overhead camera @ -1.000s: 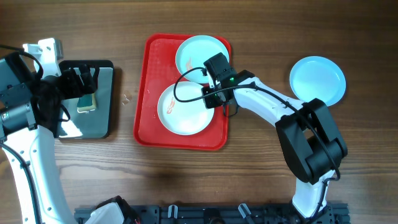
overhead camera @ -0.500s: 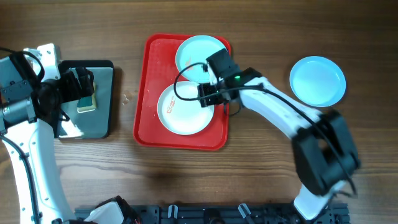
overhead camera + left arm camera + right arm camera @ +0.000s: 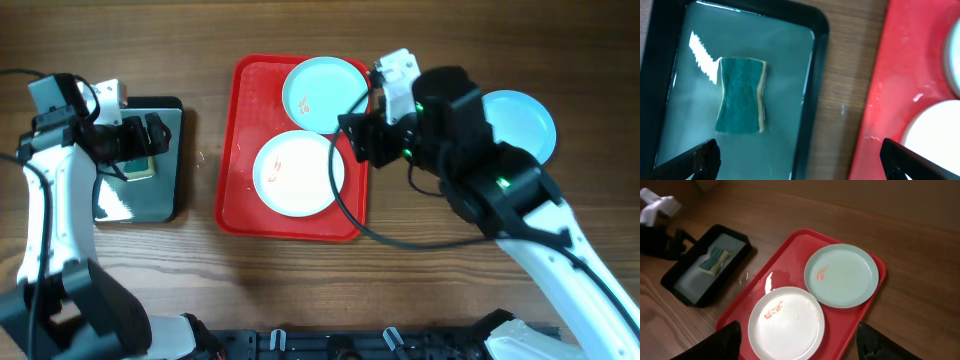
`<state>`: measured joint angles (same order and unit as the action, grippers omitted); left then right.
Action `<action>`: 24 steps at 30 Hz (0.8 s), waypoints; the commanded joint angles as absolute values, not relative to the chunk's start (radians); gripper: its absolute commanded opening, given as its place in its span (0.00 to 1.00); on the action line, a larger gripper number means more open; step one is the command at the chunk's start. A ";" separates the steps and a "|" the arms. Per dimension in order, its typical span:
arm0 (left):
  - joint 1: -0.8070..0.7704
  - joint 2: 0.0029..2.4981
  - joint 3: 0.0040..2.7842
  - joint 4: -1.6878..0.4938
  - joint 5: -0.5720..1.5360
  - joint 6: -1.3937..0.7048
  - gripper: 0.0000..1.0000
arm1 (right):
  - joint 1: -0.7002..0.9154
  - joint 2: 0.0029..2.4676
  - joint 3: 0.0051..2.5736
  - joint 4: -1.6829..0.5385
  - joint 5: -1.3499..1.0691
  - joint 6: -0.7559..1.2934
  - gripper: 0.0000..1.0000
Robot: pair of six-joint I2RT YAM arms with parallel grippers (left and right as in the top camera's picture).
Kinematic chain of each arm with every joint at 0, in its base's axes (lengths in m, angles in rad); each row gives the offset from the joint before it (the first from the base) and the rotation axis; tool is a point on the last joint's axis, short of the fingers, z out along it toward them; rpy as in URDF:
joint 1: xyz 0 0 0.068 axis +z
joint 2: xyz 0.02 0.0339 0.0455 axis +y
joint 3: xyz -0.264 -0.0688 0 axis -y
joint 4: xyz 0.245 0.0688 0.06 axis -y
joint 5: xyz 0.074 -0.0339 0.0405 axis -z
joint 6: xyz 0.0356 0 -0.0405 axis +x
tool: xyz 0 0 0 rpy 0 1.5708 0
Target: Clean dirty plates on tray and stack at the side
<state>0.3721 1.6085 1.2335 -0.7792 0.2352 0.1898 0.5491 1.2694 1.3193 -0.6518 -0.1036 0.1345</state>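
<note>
On the red tray [image 3: 238, 150] lie two plates. The whiter one [image 3: 298, 172] carries a red smear, and the pale turquoise one [image 3: 322, 93] behind it has a small red mark. Another turquoise plate [image 3: 525, 125] rests on the table to the right, partly hidden by my right arm. My right gripper [image 3: 800, 345] hangs open and empty, high above the tray's right side. My left gripper [image 3: 800, 160] stands wide open and empty, above the black tray.
A small black tray [image 3: 170, 195] with a shiny wet base stands left of the red tray, with a green-and-yellow sponge [image 3: 740, 95] lying in it. A few drops [image 3: 203, 157] dot the wood between the trays.
My right gripper has opened at the white plate's right rim and risen well above the tray. My left arm has shifted slightly over the black tray.
</note>
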 commanded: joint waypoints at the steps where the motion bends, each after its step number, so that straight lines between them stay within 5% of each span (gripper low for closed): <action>1: 0.370 1.685 1.242 -0.737 0.113 0.202 1.00 | 0.550 1.211 1.330 -0.695 -0.101 0.052 0.74; 19: 0.371 1.884 1.242 -0.604 0.024 0.202 1.00 | 0.550 1.196 1.330 -0.750 -0.101 0.064 0.73; 24: 0.371 1.920 1.242 -0.577 0.024 0.202 0.91 | 0.550 1.196 1.330 -0.750 -0.101 0.068 0.73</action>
<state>0.3721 1.8900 1.2331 -0.5972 0.0338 0.1902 0.5488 1.2015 1.3193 -0.7486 -0.1040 0.0731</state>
